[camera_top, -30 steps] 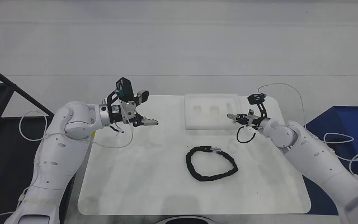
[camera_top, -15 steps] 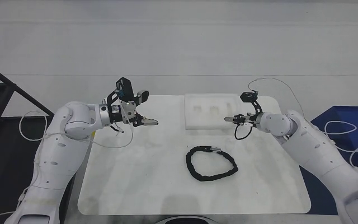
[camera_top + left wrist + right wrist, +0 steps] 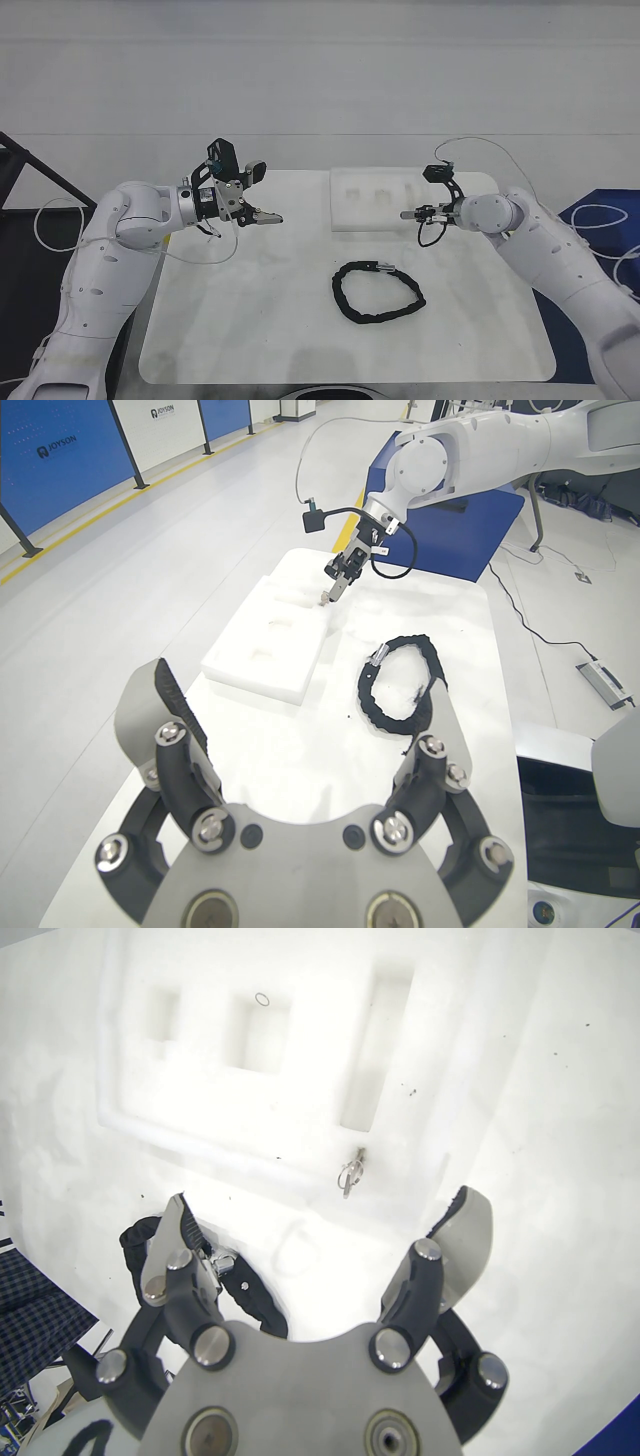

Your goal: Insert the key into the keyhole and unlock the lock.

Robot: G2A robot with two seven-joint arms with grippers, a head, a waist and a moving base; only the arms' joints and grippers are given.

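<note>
A black chain lock [image 3: 341, 296] lies in a loop on the white table [image 3: 250, 320], its silver lock end [image 3: 383, 267] on the far side. A small silver key [image 3: 351, 1171] on a ring rests on the white foam tray [image 3: 210, 1128], just beside a long slot. My right gripper [image 3: 320, 1218] hovers open a little short of the key, at the tray's right end [image 3: 408, 213]. The lock's silver end [image 3: 222, 1263] shows beside one of its fingers. My left gripper [image 3: 300, 700] hangs open over the table's left part [image 3: 264, 217], nothing in it, well away from the chain [image 3: 382, 717].
The foam tray [image 3: 350, 215] has three recesses and sits at the table's far edge. A thin ring [image 3: 261, 999] lies in one recess. A cable [image 3: 432, 238] loops off the right wrist. Bare tabletop lies between the left gripper and the chain.
The right arm has swung left, turning its gripper and shifting it only slightly at the tray's right end. The left arm has kept still.
</note>
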